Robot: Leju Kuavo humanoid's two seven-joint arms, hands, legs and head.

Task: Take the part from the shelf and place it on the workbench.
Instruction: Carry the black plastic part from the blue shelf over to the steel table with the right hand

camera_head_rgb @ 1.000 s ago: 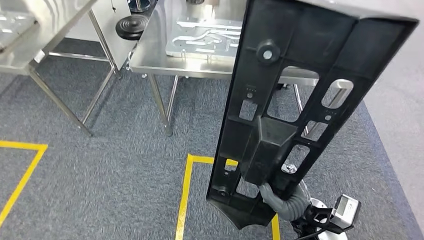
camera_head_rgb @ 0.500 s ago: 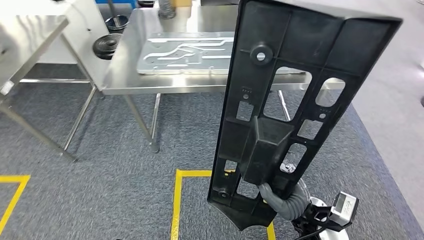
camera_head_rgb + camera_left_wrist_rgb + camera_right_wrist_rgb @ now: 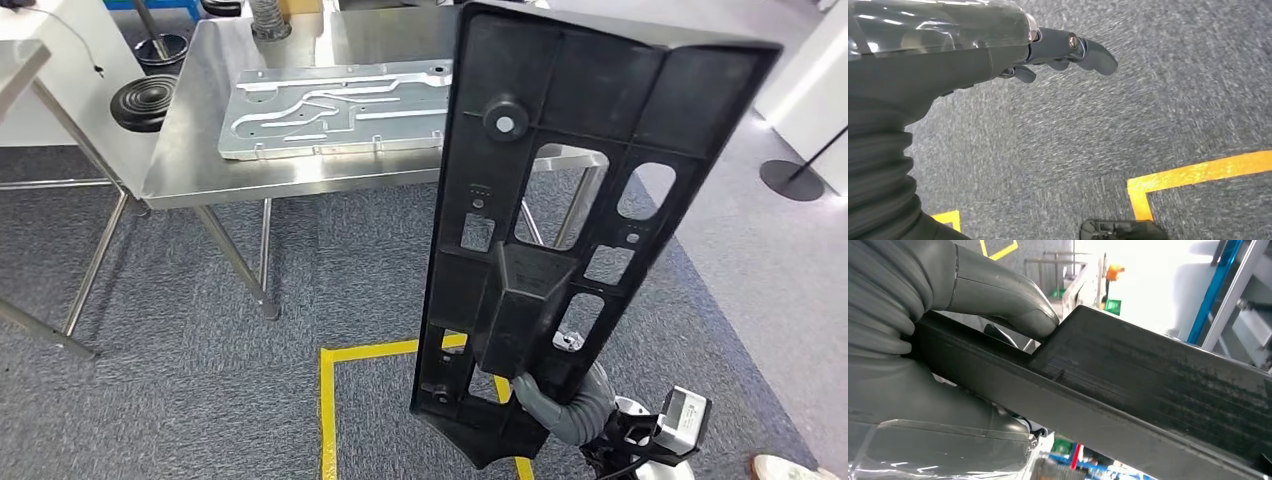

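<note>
The right hand [image 3: 560, 400] grips the long black ribbed plastic part [image 3: 560, 200] upright, the left hand [image 3: 998, 55] hangs spread, and placing on the steel tabletop [image 3: 300, 180] ahead remains.

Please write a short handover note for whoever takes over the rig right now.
Right hand: grips the black part near its lower end, holding it upright in front of the body.
Left hand: holds nothing, hanging over the carpet.
Workbench: ahead, carrying a metal plate.
Done: part is off the shelf and in hand.
Left: close in on the workbench and set the part down on it.
</note>
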